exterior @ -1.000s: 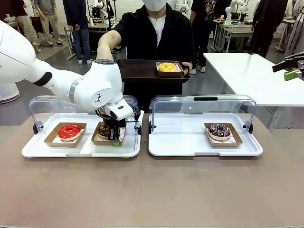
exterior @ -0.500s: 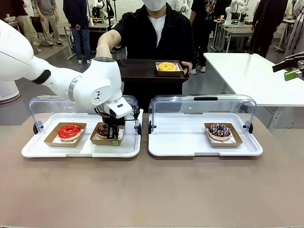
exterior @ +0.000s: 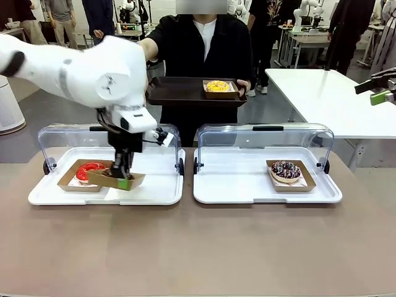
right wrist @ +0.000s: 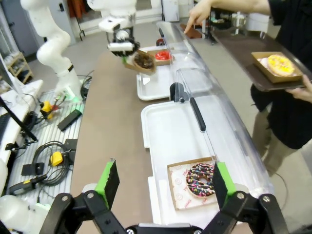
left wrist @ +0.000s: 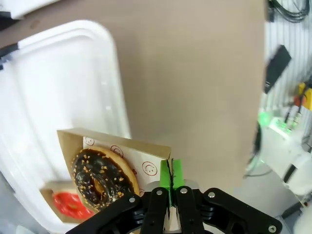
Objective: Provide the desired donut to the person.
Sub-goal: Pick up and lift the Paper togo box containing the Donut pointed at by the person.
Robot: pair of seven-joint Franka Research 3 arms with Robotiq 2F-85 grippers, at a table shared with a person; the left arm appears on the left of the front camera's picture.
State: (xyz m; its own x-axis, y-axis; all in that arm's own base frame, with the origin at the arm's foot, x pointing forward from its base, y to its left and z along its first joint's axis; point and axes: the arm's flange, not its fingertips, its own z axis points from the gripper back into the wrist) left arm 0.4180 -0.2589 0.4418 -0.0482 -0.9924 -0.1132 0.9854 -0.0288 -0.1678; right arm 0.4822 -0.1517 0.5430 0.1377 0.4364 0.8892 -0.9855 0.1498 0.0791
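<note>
Left gripper point(exterior: 125, 181) is pinched shut on the edge of the brown box point(exterior: 111, 178) with the chocolate donut point(left wrist: 100, 178). The box hangs tilted over the left white tray point(exterior: 164, 185) (near the red donut point(exterior: 83, 170)). I think this is the carry step. Next I must bring it across to the person's point(exterior: 204, 49) dark tray point(exterior: 182, 93), keeping it level. My right gripper point(right wrist: 164, 181) is wide open and holds nothing.

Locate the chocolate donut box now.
Front view, left side: the chocolate donut box hangs tilted in the shut left pincer over the left tray, beside the red donut.
</note>
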